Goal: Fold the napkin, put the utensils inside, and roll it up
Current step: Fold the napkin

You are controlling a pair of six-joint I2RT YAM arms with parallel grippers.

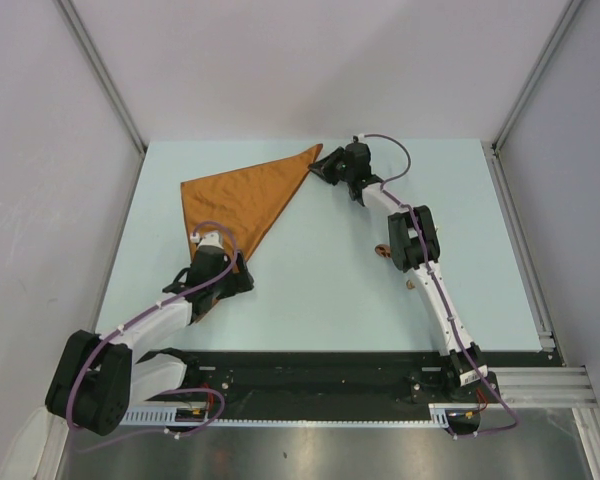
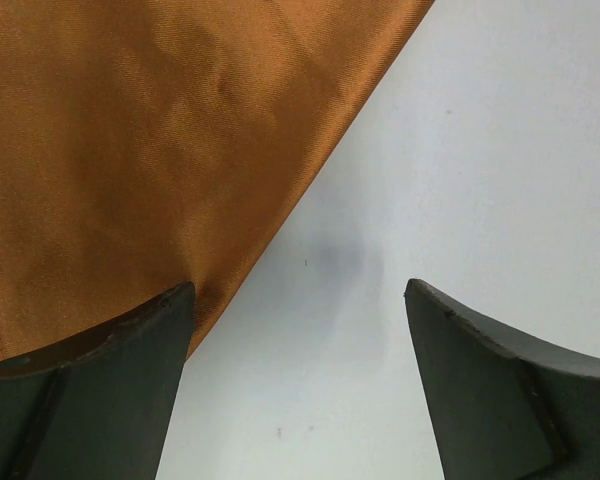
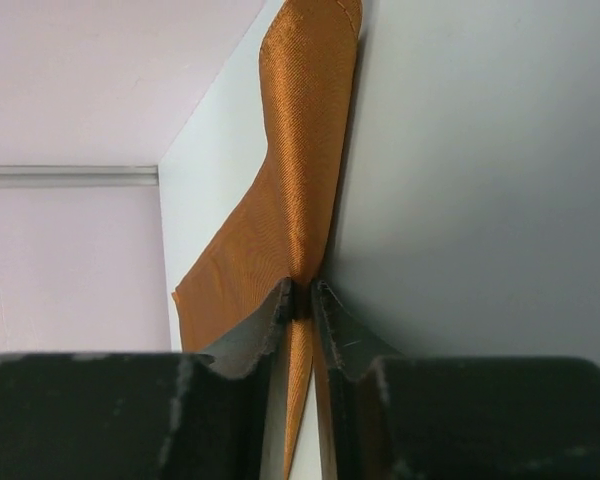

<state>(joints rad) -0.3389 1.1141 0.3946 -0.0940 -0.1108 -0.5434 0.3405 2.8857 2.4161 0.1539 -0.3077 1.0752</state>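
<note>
- While folded into a triangle, the napkin is spread far-left on the table.
- Its far corner is clamped by the right gripper.
- The left gripper is held apart at its near tip.

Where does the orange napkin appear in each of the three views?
Top view: napkin, a triangle on the far left of the table.
Left wrist: napkin fills the upper left.
Right wrist: napkin in the centre, pinched by the right gripper.
Shared landmark: the pale table under it.
</note>
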